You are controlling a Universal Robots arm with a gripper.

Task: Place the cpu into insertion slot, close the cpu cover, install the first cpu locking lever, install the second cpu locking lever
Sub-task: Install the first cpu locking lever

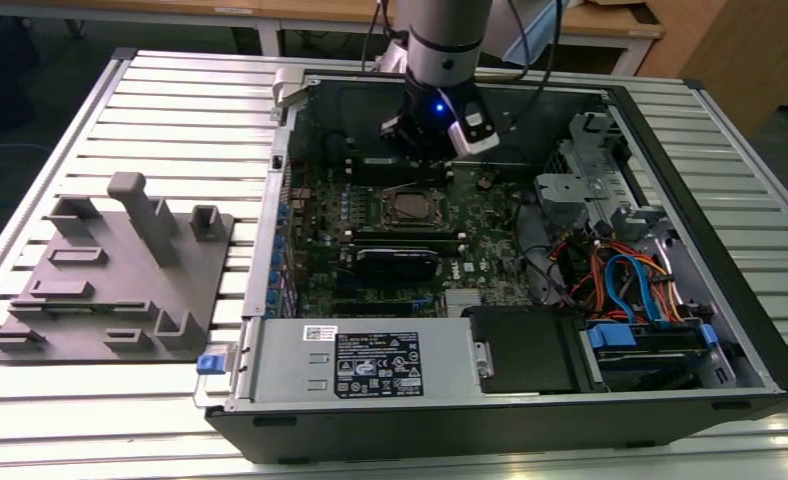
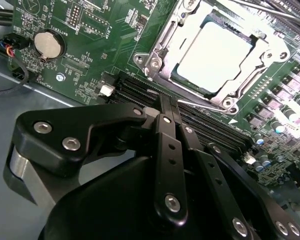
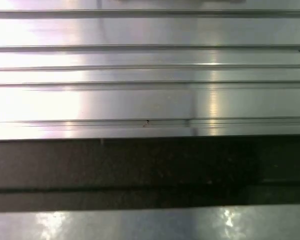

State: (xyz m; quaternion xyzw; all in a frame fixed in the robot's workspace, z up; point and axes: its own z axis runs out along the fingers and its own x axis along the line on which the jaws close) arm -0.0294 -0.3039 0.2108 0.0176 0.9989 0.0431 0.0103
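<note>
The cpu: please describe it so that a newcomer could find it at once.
Look inside the open black computer case, at its green motherboard. Near the board's middle sits the cpu, a flat square silver-grey metal chip ringed by a silvery frame, unlike the long black slots nearby.

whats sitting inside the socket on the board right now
The cpu sits in the insertion slot, silver top showing, with the cpu cover framing its edges. The contacts under it are hidden.

green motherboard (image 2: 105,45), silvery-white cpu (image 2: 215,55), shiny steel cpu cover (image 2: 162,47), matte black gripper (image 2: 171,107), ribbed silver table (image 1: 167,90)
</note>
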